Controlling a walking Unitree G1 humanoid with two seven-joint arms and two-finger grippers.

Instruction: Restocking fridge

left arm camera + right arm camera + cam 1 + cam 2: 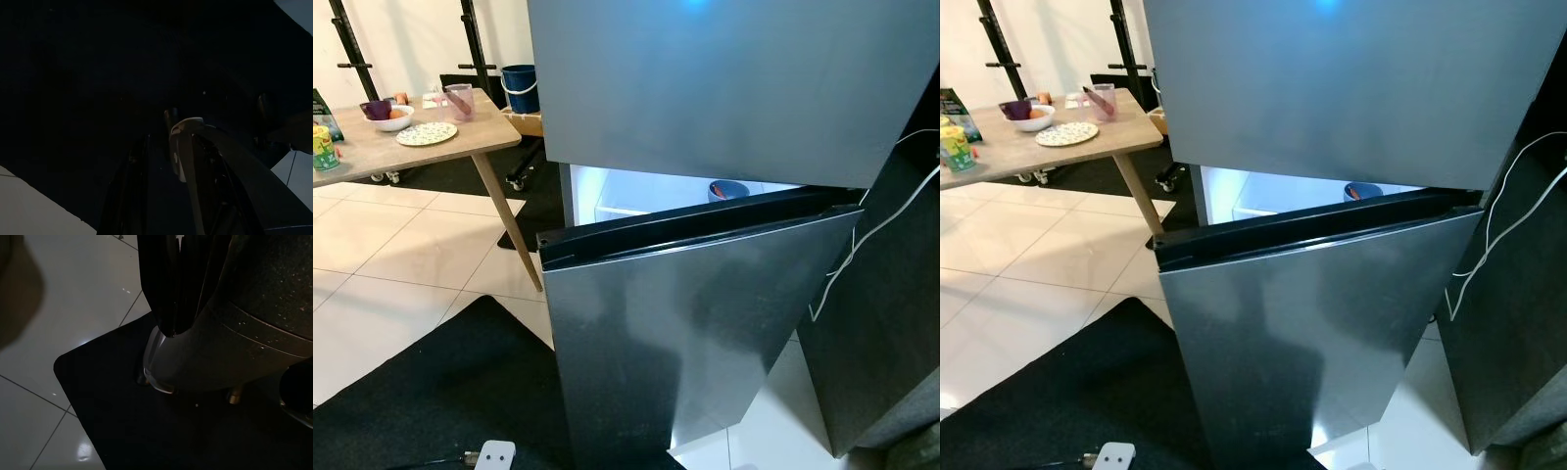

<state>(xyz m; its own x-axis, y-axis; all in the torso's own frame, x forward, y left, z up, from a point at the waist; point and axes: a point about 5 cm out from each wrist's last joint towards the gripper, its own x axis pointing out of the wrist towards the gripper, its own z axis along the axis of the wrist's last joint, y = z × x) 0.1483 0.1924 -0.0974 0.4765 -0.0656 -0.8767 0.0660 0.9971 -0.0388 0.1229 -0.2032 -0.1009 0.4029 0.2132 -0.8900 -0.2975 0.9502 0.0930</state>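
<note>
**Left eye view: fridge ajar, worktop stock listed**

Item 1. Fridge (705, 88): steel, two doors. Upper door shut. Lower door (695, 333) swung partly open, its black top edge angled away from the cabinet. Through the gap, a lit white interior with a blue bowl (728, 190) on a shelf just behind the door's top edge.

Item 2. Worktop (460, 137): pale wood, slanted legs, standing to the left of the fridge and well apart from it. On it: a white bowl (393, 118) holding something orange, a purple cup (376, 110) touching or just beside that bowl (cannot tell which), a patterned plate (427, 133), a clear pink-tinted container (460, 101), a green packet (325, 147) at the far-left edge.

Item 3. Blue bucket (520, 88): on a small wooden stand behind the worktop, between it and the fridge.

Item 4. White cable (862, 235): hanging down the dark panel to the right of the fridge.

Item 5. Black mat (440, 392): on the tiled floor in front of the fridge, a small white part of the robot above it.

Item 6. Left gripper (161, 191): left wrist view very dark; jaws' state cannot be told.

Item 7. Right gripper (171, 328): hanging above a black mat and tiles, jaws pressed together, empty.
</note>
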